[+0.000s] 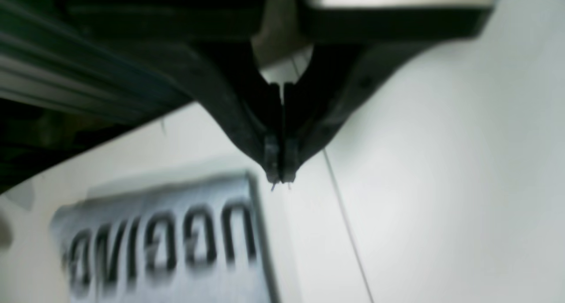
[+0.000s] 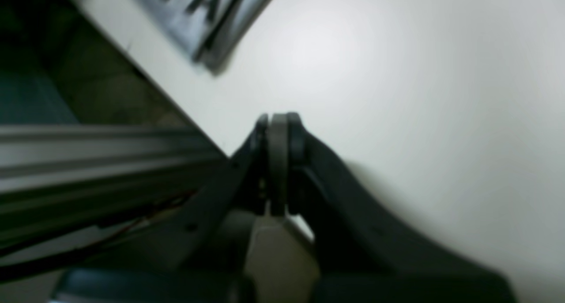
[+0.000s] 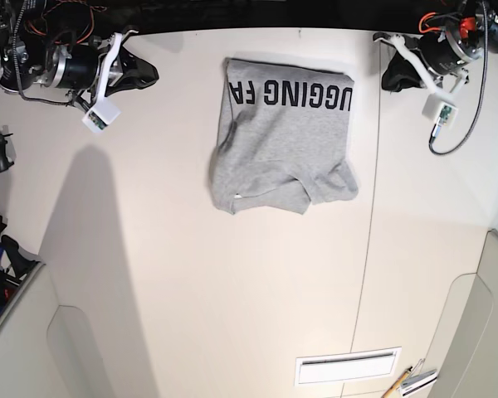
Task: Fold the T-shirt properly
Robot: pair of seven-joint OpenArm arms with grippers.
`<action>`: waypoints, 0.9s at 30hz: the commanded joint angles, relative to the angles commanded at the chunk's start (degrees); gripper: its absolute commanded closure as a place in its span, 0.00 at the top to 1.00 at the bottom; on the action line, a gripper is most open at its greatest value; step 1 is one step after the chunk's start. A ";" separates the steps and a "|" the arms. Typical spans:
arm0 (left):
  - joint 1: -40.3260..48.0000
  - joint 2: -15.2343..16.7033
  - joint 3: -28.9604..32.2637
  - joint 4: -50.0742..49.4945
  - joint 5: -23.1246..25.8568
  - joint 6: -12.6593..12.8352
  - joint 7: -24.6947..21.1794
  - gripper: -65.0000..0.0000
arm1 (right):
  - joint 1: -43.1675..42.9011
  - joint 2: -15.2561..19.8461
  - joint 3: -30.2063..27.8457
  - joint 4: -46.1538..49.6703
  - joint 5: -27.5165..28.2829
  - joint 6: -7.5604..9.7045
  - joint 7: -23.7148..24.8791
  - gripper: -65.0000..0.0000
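The heather-grey T-shirt (image 3: 290, 141) lies partly folded on the desk (image 3: 224, 290), toward twelve o'clock. Left hand (image 1: 281, 179) and right hand (image 2: 280, 117) are closed, both gripping nothing.

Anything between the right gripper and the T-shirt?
Only bare white tabletop shows between the right gripper and the T-shirt, as the base view shows.

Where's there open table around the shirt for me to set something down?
In the base view, bare table lies below the T-shirt, above the white rectangular piece. Another bare strip separates the shirt from the right gripper. The lower right corner is crowded with pencil-like items.
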 joint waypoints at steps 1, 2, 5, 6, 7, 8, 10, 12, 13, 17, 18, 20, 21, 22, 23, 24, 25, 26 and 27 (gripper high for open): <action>2.69 0.00 -0.81 -0.02 0.07 0.00 0.00 0.00 | -1.77 0.98 0.00 0.48 0.02 0.00 -0.02 0.00; 5.40 -0.02 -1.27 -0.02 0.28 0.00 0.00 0.00 | -3.50 1.99 0.00 0.57 0.00 0.07 0.00 0.00; 12.28 -0.02 -1.33 -0.70 2.23 0.00 -0.33 0.00 | -8.35 4.52 -0.11 0.46 -0.02 0.20 0.04 0.00; 14.03 0.00 -1.33 -1.57 3.34 0.00 -0.74 0.00 | -9.77 5.09 -0.28 0.44 -0.11 0.20 0.04 0.00; 15.54 0.00 -1.33 -2.86 4.66 0.00 -1.38 0.00 | -11.13 5.68 -0.66 0.44 -0.35 0.20 0.09 0.00; 16.79 0.00 -1.29 -4.74 5.90 0.00 -2.40 0.00 | -12.44 6.01 -0.96 0.35 -0.85 0.20 0.07 0.00; 18.49 -0.02 -1.22 -9.99 7.63 0.00 -3.82 0.00 | -15.21 6.75 -1.60 -0.33 -1.92 0.20 0.09 0.00; 18.64 -0.04 -0.92 -16.48 8.28 0.00 -3.91 0.00 | -17.38 8.22 -2.75 -1.64 -3.39 0.20 0.39 0.00; 18.62 -0.37 -0.48 -19.89 8.22 0.00 -4.44 0.00 | -18.16 9.31 -3.72 -2.69 -4.02 0.20 1.29 0.00; 18.45 -2.19 4.98 -32.13 9.31 0.00 -8.63 0.00 | -18.80 12.83 -11.41 -10.29 -8.15 0.13 5.35 0.00; 18.32 -2.60 6.86 -34.99 10.95 0.00 -10.69 0.00 | -18.73 13.16 -13.86 -12.41 -9.55 0.11 6.47 0.00; 17.70 -2.69 10.29 -40.54 15.56 0.00 -16.00 0.00 | -18.60 13.20 -18.53 -16.26 -13.31 0.11 9.57 0.00; 16.94 -2.69 11.98 -43.30 17.86 0.00 -19.08 0.00 | -18.34 13.22 -20.76 -18.01 -15.10 -0.09 11.63 0.00; 15.63 -2.69 13.84 -46.12 19.67 0.00 -21.46 0.00 | -17.81 13.20 -22.86 -19.76 -17.05 -0.46 13.60 0.00; 13.88 -2.67 15.74 -48.85 21.27 0.00 -23.10 0.00 | -17.05 13.20 -24.83 -21.59 -18.69 -0.48 15.65 0.00; 11.82 -2.67 17.73 -51.65 21.70 0.00 -24.00 0.00 | -16.09 13.20 -26.69 -23.67 -20.09 -0.48 17.99 0.00; 9.75 -2.67 19.58 -54.60 21.29 0.00 -24.76 0.00 | -15.06 13.20 -28.37 -25.88 -21.27 -0.48 20.94 0.00; 7.56 -2.62 21.44 -57.55 19.45 0.00 -26.03 0.00 | -13.99 13.20 -29.92 -28.28 -22.25 -0.48 24.37 0.00; 5.03 -2.45 23.61 -60.37 17.59 0.00 -27.12 0.00 | -12.74 13.16 -31.41 -30.73 -23.30 -0.48 28.30 0.00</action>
